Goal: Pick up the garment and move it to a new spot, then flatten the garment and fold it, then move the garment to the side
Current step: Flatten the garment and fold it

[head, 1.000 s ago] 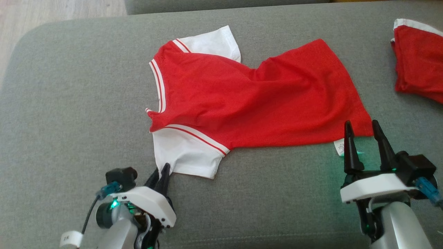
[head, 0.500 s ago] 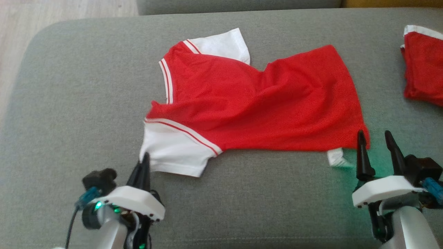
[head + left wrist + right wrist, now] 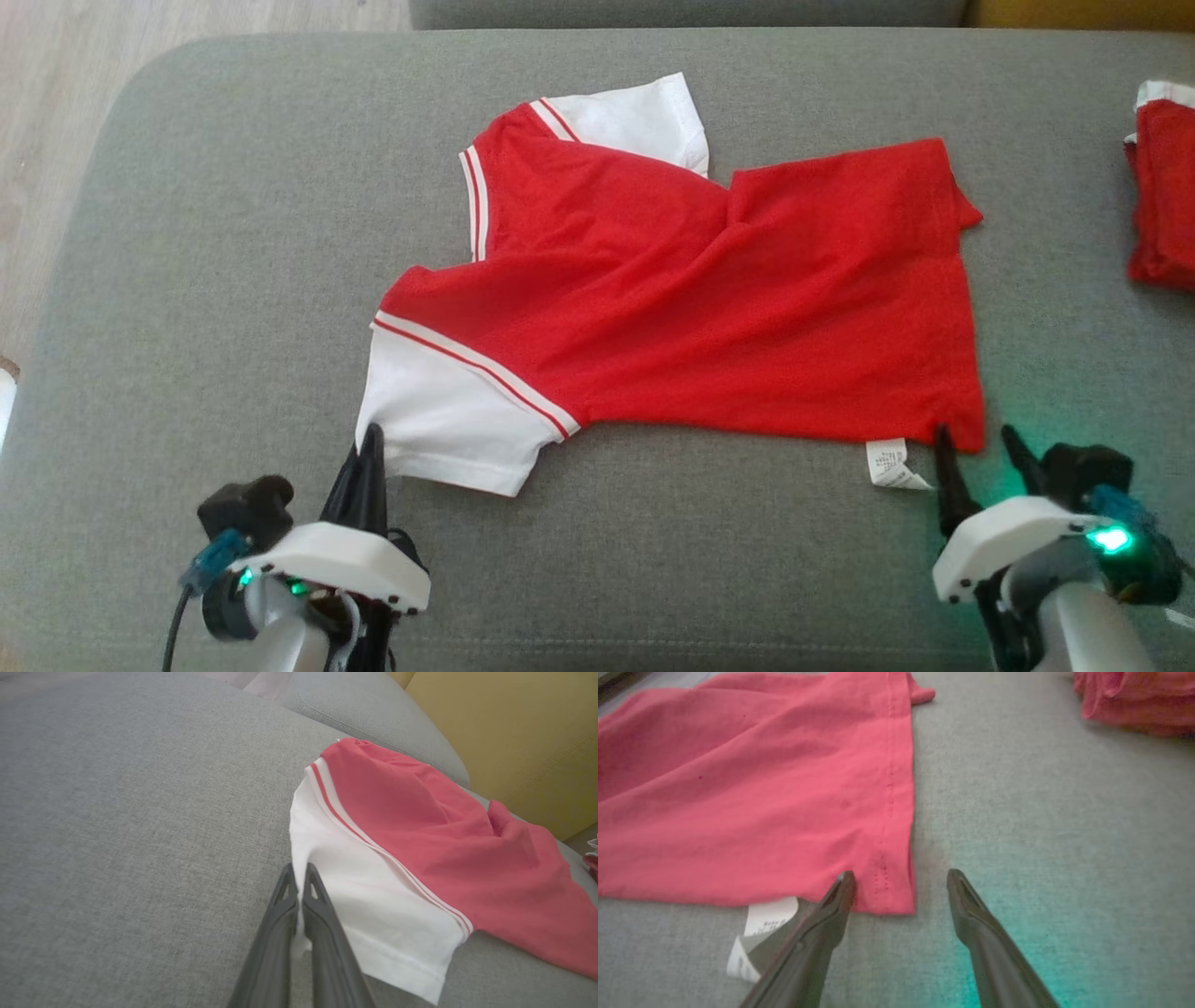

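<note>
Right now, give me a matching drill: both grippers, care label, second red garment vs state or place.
1 left gripper
2 right gripper
3 care label
4 second red garment

A at the cushion's right edge
B open, at the shirt's corner
C shut on the white sleeve
D poking out at the shirt's near edge

Pairs: 1-C, 2-B, 3-D, 4-A

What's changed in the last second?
Left gripper shut on the white sleeve and drew it leftward, stretching the shirt flatter. Right gripper stays open at the hem corner; the other garment lies untouched.
</note>
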